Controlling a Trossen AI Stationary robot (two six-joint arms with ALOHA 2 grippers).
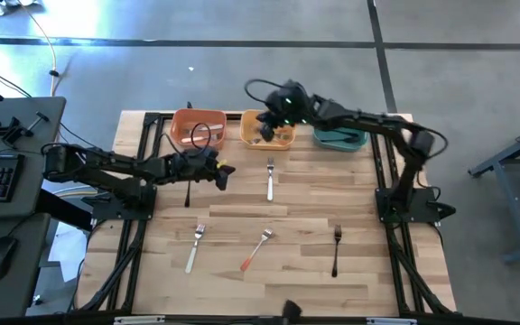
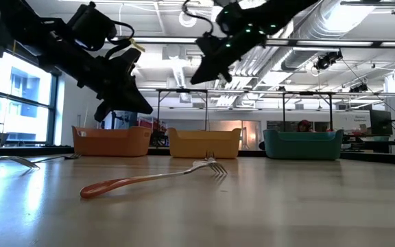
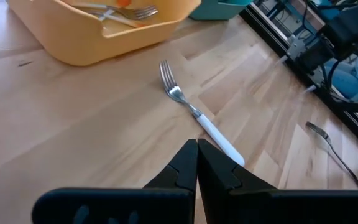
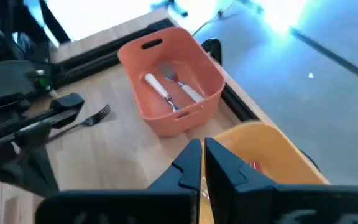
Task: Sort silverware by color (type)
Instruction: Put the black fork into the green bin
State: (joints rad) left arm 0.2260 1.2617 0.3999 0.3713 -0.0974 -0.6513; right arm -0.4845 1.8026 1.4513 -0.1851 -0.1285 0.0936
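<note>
We find the right gripper (image 1: 264, 129) pressed together, empty, over the yellow bin (image 1: 281, 140) — left gripper (image 1: 225, 174) likewise, above the table (image 1: 296, 271).

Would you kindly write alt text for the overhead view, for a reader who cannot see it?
Seen from above, the right gripper hangs with shut jaws over the yellow plastic bin, between an orange plastic bin and a teal plastic bin. The left gripper hovers shut beside a white-handled metal fork; more forks lie nearer the front.
</note>
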